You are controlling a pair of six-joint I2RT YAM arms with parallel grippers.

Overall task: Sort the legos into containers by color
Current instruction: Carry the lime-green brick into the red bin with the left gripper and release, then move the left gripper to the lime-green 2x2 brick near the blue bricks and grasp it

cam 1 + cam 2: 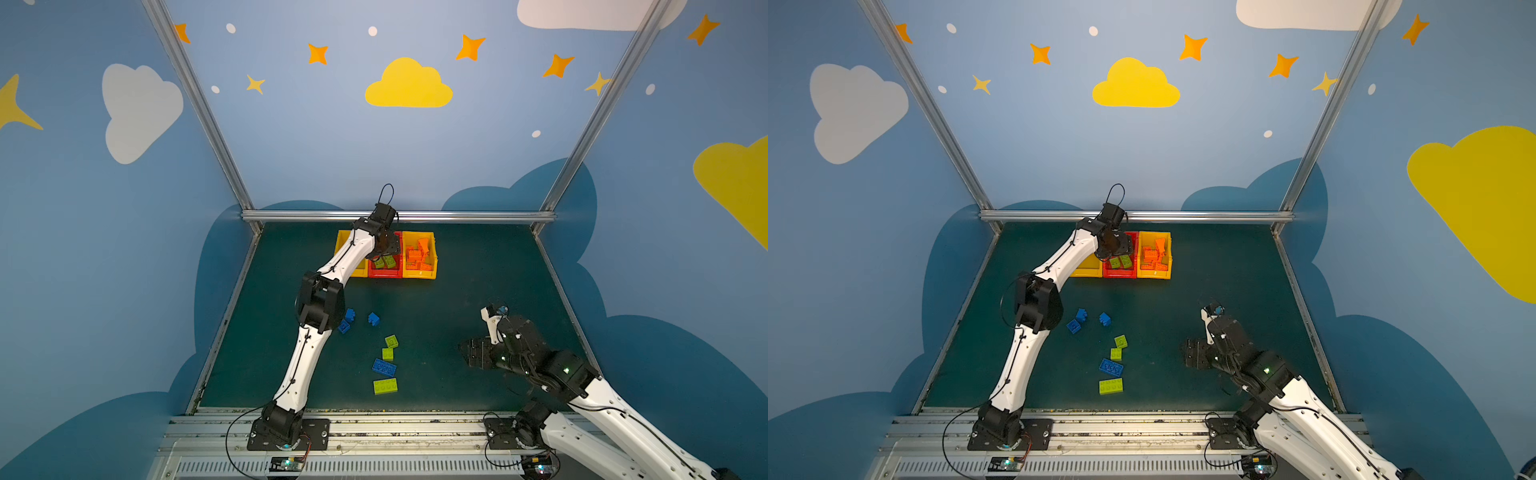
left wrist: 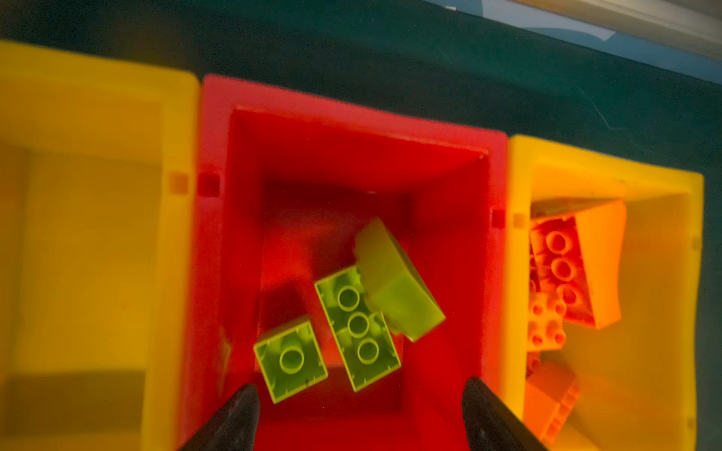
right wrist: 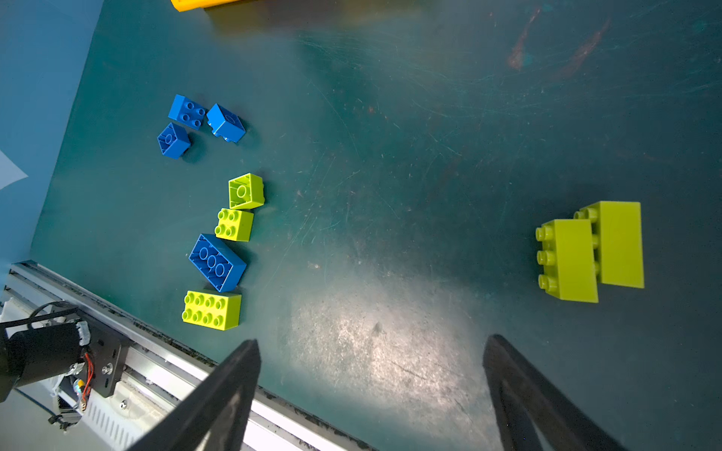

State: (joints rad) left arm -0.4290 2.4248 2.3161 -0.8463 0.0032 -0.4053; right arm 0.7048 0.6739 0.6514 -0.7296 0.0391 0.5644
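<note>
Far-centre on the worktop [image 1: 457, 299], my left tool [image 2: 359, 384] hangs over the red bin [image 2: 351, 129], jaws wide, holding nothing. Below it a lime brick [image 2: 394, 281] sits tilted against two other limes. It's blurred, so I can't tell if it's falling or leaning. Right tool [image 3: 373, 341] is also wide & empty, at near right. Orange legos [image 2: 578, 265] fill the right yellow bin [image 2: 605, 168]. A long blue brick [image 1: 384, 368] & other blues/limes lie loose near-centre.

Risks, imo: the tilted brick could bounce or settle high, and a low pull-back could clip the bin wall & shove the row. The lime pair [image 3: 586, 254] touch, so gripping one may push the other.

Hidden: that pair is under the right arm in both top views. The left arm covers most of the left yellow bin [image 2: 97, 97] there.
</note>
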